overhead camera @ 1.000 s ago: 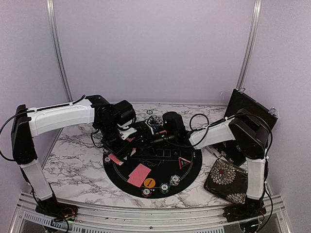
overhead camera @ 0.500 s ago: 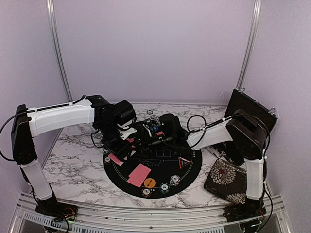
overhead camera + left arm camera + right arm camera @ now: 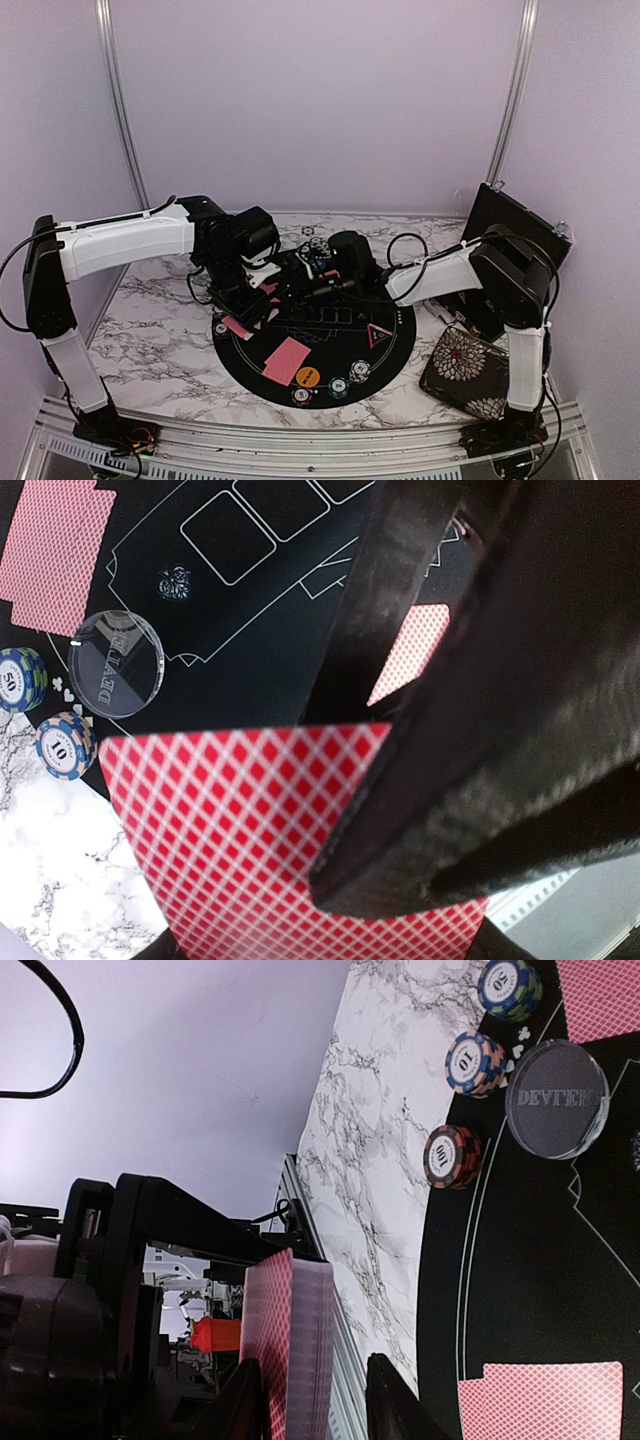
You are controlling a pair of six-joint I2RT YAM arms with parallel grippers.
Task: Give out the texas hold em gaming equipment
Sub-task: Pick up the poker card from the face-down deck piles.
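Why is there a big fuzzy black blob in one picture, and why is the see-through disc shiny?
Left wrist view: the blob is a claw finger too close to the camera to be sharp; the card deck behind it looks crisp. Both wrist views: light glints off the clear disc rim.

A deck of red-backed cards (image 3: 290, 1340) stands on edge between the end effector's (image 3: 312, 1400) parted fingers — beyond it, three chip stacks (image 3: 475, 1062) and a clear disc (image 3: 557, 1098) near the mat's (image 3: 520, 1260) edge.
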